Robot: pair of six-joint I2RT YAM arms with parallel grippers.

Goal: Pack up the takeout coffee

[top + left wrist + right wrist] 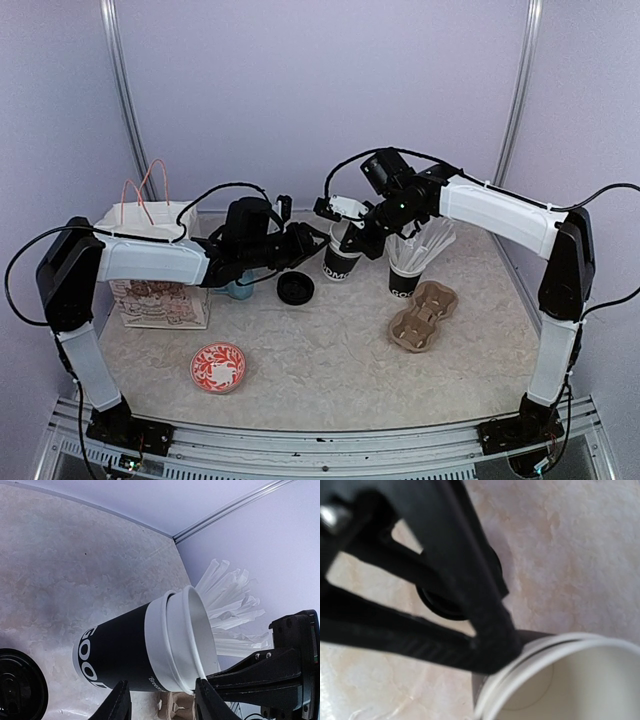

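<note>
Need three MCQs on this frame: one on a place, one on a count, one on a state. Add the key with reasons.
1. Where is the lid of the takeout cup?
A) on the takeout cup
B) on the table
C) not in view

2. How many black paper cups stand on the table?
A) one
B) three
C) two

3. What are the jaws of the right gripper doing?
A) shut on the takeout cup's rim
B) open above the lid
C) shut on the lid

Key:
1 B: the lid lies flat on the table and the cup's mouth is uncovered.
2 A: there is only the straw cup; the takeout cup is held up off the table.
3 A: the right wrist view shows them pinched on the white rim.
</note>
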